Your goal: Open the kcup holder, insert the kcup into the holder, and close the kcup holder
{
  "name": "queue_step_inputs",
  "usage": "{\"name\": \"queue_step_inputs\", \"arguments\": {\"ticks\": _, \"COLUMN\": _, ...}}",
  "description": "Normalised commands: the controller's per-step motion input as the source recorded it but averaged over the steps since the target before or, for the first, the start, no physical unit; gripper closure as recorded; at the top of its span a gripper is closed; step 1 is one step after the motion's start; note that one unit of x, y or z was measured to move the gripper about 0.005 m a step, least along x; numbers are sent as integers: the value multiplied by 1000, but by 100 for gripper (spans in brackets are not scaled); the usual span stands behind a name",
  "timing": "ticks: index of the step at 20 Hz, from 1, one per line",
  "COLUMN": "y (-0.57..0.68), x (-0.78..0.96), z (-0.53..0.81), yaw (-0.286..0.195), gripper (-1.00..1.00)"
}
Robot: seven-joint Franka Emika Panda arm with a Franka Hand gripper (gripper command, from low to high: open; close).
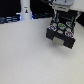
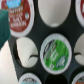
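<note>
Wrist view: kcup [image 2: 55,51] seated in kcup holder [image 2: 35,75] slot, red-topped pod [image 2: 17,16] near; claw state unclear.

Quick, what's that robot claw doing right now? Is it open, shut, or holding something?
Gripper: it hangs over the kcup holder, but the pictures are too blurry to tell whether it is open, shut or holding anything.

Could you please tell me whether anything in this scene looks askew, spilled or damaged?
Nothing stands out. The holder sits with its tray slid out, and the green-topped kcup sits level in a slot next to a red-topped pod. Some other slots are vacant. The white column stands upright. No spill or damage shows, though the pictures are blurry.
</note>
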Motion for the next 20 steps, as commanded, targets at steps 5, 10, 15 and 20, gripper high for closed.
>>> {"name": "queue_step_inputs", "arguments": {"ticks": 5, "y": -394, "x": 745, "z": 183, "yaw": 5, "gripper": -100}}
{"name": "queue_step_inputs", "arguments": {"ticks": 10, "y": -187, "x": 810, "z": 9, "yaw": 25, "gripper": -100}}
{"name": "queue_step_inputs", "arguments": {"ticks": 15, "y": 42, "x": 767, "z": -114, "yaw": 69, "gripper": -100}}
{"name": "queue_step_inputs", "arguments": {"ticks": 20, "y": 266, "x": 277, "z": -227, "yaw": 204, "gripper": -100}}
